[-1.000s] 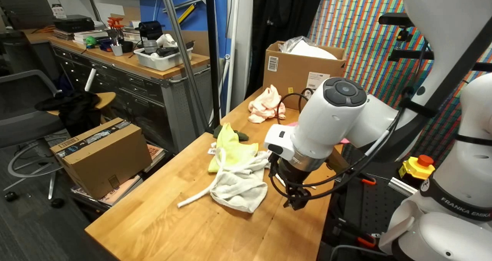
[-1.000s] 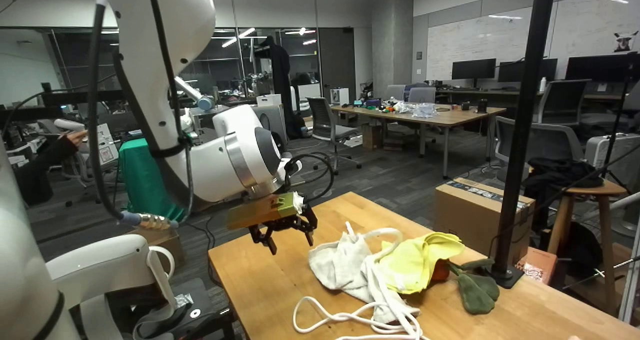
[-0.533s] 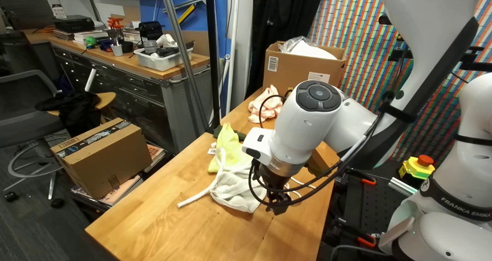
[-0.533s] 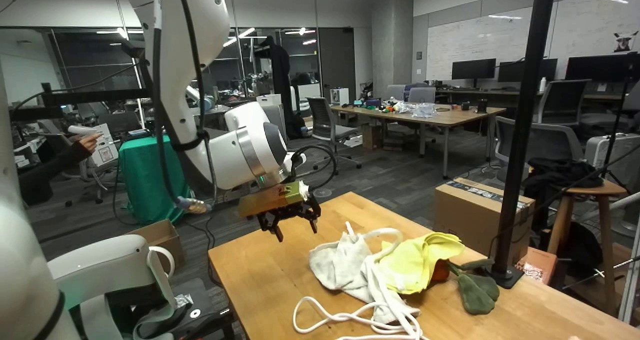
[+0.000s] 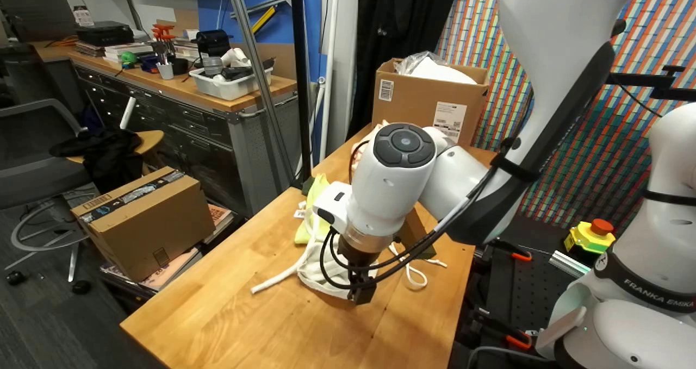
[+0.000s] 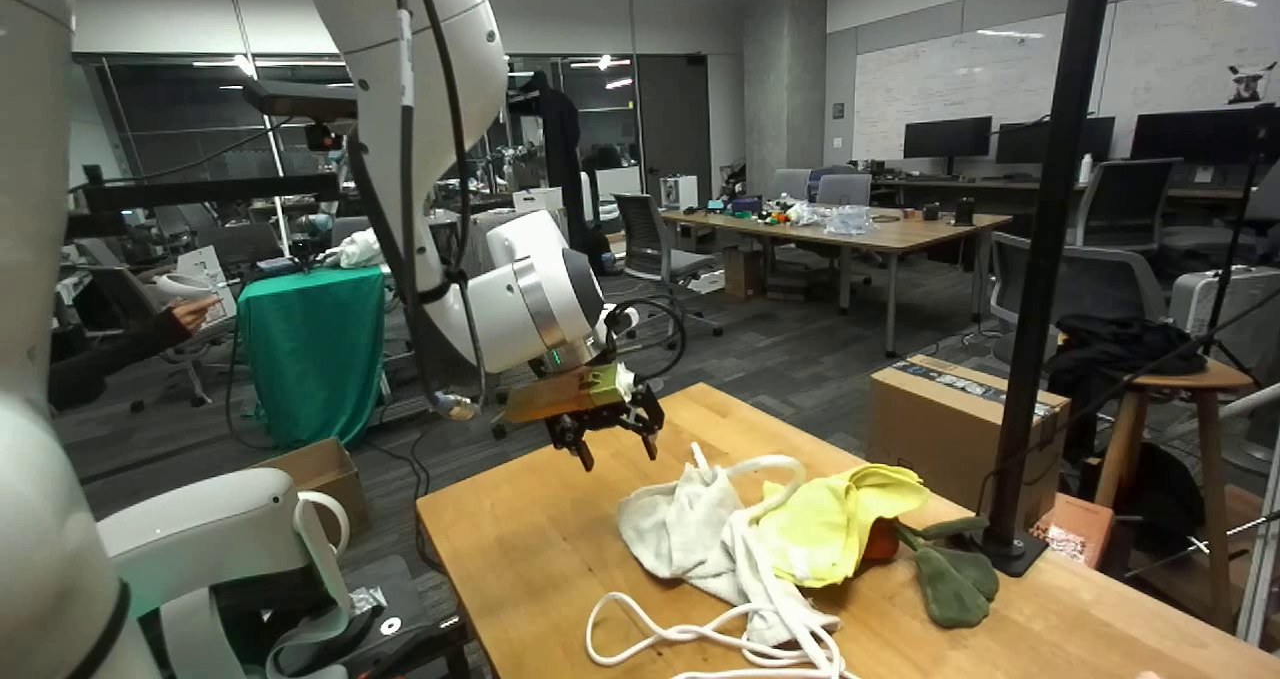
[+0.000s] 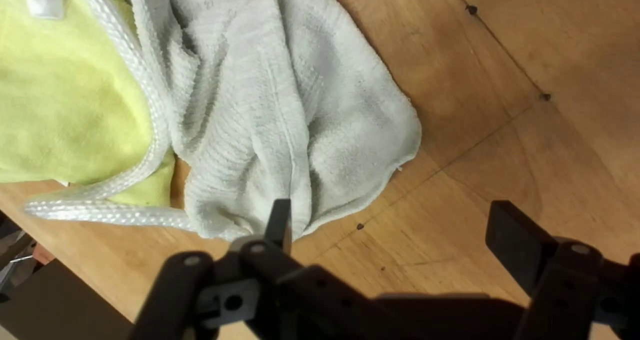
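My gripper (image 7: 391,215) stands open above the wooden table (image 6: 530,529), with tabletop and the edge of a cloth visible between its fingers. In an exterior view the gripper (image 6: 618,455) hangs clear of the surface, just short of a crumpled grey-white cloth (image 6: 665,529). From the wrist, the left finger (image 7: 280,225) overlaps the near edge of that cloth (image 7: 345,109); no contact shows. A white cord (image 7: 115,214) curls out beside the cloth. Beyond it lies a yellow cloth (image 7: 70,94), seen too in an exterior view (image 6: 835,529). The arm hides part of both cloths in an exterior view (image 5: 302,230).
A dark green leaf-shaped thing (image 6: 955,589) and a reddish round one (image 6: 881,541) lie by the yellow cloth. Near the table's edge rises a black pole (image 6: 1035,279). A large cardboard box (image 5: 405,105) stands at one end of the table; another box (image 5: 147,227) sits below beside it.
The arm has swung across the table, bringing the gripper closer to the grey-white cloth. Its fingers stayed apart throughout. The cloths and cord lie where they were.
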You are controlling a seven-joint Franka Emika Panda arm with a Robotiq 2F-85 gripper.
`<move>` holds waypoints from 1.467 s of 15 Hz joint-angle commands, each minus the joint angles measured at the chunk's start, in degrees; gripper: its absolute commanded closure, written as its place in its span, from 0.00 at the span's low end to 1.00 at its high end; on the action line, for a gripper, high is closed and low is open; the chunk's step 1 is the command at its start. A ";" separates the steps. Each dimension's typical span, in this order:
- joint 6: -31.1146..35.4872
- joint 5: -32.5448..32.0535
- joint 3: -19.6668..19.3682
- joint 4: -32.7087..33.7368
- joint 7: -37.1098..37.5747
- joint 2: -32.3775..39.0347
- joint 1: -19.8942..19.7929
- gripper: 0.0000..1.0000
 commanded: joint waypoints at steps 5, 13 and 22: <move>-2.33 3.46 0.54 6.26 1.20 9.84 -0.43 0.00; -3.55 7.11 0.74 9.43 0.13 13.07 -2.03 0.00; -5.33 11.41 -1.57 11.87 -3.81 14.79 -1.62 0.40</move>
